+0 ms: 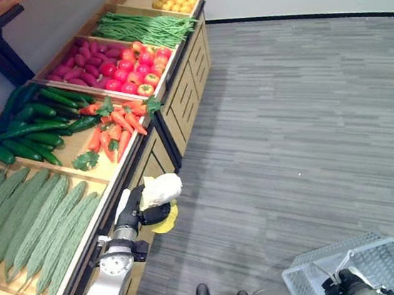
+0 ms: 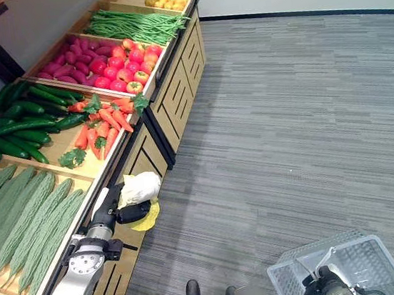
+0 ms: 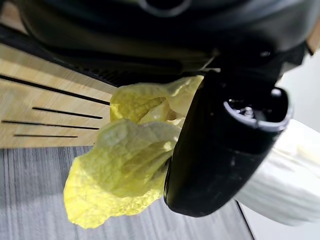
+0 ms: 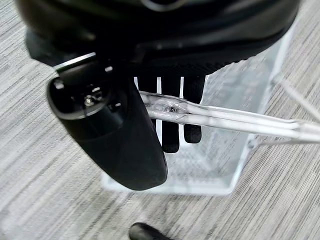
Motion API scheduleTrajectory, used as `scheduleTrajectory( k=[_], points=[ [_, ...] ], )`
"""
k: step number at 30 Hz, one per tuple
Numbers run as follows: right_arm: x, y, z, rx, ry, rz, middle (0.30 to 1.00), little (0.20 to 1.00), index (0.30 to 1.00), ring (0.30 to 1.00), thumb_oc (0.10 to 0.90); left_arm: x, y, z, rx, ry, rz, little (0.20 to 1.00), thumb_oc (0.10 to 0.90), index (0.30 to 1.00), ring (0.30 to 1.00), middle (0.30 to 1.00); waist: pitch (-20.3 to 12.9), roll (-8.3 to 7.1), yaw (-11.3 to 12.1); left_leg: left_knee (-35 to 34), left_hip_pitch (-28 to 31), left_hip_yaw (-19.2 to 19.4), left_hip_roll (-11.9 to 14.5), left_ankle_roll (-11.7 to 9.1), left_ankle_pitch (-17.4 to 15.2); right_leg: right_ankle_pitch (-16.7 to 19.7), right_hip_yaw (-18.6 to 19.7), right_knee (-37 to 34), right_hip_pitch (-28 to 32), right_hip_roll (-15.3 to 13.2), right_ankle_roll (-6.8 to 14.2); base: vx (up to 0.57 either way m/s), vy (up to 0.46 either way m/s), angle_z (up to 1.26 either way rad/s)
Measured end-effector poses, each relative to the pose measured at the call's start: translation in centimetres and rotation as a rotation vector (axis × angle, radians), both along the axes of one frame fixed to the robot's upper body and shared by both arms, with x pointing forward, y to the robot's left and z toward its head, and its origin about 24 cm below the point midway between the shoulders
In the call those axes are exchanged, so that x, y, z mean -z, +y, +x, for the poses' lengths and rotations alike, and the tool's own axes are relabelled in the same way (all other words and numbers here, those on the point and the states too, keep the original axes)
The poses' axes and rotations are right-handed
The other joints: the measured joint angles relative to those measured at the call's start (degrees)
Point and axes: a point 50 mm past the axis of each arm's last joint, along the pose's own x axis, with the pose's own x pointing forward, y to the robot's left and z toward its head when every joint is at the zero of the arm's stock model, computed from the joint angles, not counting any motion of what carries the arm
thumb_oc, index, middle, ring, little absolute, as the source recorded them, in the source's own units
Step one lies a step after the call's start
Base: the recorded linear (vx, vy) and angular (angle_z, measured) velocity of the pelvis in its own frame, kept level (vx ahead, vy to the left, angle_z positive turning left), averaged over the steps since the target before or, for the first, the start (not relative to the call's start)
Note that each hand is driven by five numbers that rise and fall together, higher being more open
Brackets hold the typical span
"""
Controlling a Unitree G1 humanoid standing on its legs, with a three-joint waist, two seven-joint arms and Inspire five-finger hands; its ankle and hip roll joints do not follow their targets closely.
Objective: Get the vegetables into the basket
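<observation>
— What is held by the left hand?
— A cabbage, pale white with yellow-green leaves, is gripped between thumb and fingers, just off the front edge of the counter. Much of its white body is cut off in the wrist view, and the fingers behind it cannot be made out.
— And the right hand?
— It is curled round the clear handle of the basket, which hangs below it over the grey floor. The hand is largely cut off in the head views. The basket's inside is hard to read.
— What lies beyond the left hand?
— Carrots, cucumbers and bitter gourds are laid out in the counter's bins.
</observation>
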Motion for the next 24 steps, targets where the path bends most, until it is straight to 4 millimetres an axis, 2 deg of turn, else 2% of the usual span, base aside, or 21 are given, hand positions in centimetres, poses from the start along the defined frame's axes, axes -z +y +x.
scheduleTrajectory(
  k=[1,3,5,7,11,15,18,24],
  points=[
    [0.1,0.5,0.5,-0.004,-0.01,0.011,0.3,0.3,0.3,0.3,0.4,0.0,0.1,0.0,0.004,0.001,0.016,0.3,0.4,0.3,0.3,0.3,-0.1,-0.08,-0.3,0.0,0.0,0.6,-0.1,-0.5,0.2,0.9,0.9,-1.3,0.3,0.0,1.5,-0.04,0.256,-0.27],
    [0.2,0.8,0.5,-0.006,-0.013,0.022,0.3,0.3,0.3,0.3,0.4,0.0,0.1,0.0,0.008,0.002,0.022,0.3,0.4,0.3,0.3,0.3,-0.1,-0.13,0.1,0.0,0.0,1.7,0.0,-0.4,0.1,1.3,1.8,-2.2,0.6,-0.1,2.4,-0.03,0.159,-0.28],
    [0.3,1.7,1.3,-0.014,-0.033,0.043,0.3,0.3,0.3,0.3,0.4,-0.2,0.2,0.3,0.014,-0.007,0.039,0.3,0.4,0.3,0.3,0.3,-0.2,-0.17,0.2,0.0,-0.2,2.6,-0.5,0.0,-0.3,2.1,2.8,-4.2,0.8,-0.7,4.2,-0.05,0.185,-0.25],
    [0.3,2.2,1.6,-0.016,-0.042,0.055,0.3,0.3,0.3,0.3,0.4,-0.4,0.3,0.5,0.016,-0.012,0.052,0.3,0.4,0.3,0.3,0.3,-0.2,-0.13,0.4,0.0,-0.5,3.1,-0.7,0.3,-0.5,2.5,3.5,-5.1,0.8,-0.9,4.6,-0.03,0.141,-0.16],
    [-0.3,2.3,3.6,-0.032,-0.098,0.054,0.3,0.3,0.3,0.3,0.4,-0.4,1.0,1.1,0.066,0.018,0.175,0.3,0.4,0.3,0.3,0.3,-0.4,0.35,0.3,0.0,-0.2,4.7,-0.9,0.7,-0.8,3.7,5.2,-7.2,1.2,-1.3,6.0,-0.02,0.151,-0.2],
    [-0.5,2.5,4.3,-0.038,-0.112,0.064,0.3,0.3,0.3,0.3,0.4,-0.2,0.8,1.1,0.112,0.041,0.208,0.3,0.4,0.3,0.3,0.3,-0.6,0.6,0.5,0.0,0.0,5.6,-0.9,0.9,-0.9,4.4,6.0,-8.1,1.6,-1.3,6.4,-0.02,0.048,-0.16],
    [-1.5,2.1,5.8,-0.055,-0.145,0.059,0.3,0.3,0.3,0.3,0.4,0.3,0.3,1.8,0.22,0.112,0.336,0.3,0.4,0.3,0.3,0.3,-0.7,0.94,0.6,0.0,0.2,5.5,-0.8,0.9,-0.9,5.7,5.9,-10.2,3.0,-1.3,5.8,0.01,-0.009,0.01],
    [-2.7,1.7,7.7,-0.08,-0.192,0.039,0.3,0.3,0.3,0.3,0.4,-0.1,-0.7,2.8,0.301,0.097,0.478,0.3,0.4,0.3,0.3,0.3,-1.0,1.48,1.0,0.0,0.3,4.6,-0.6,0.9,-0.8,6.6,5.1,-12.8,4.7,-1.3,5.7,0.02,-0.06,0.08]
  ],
)
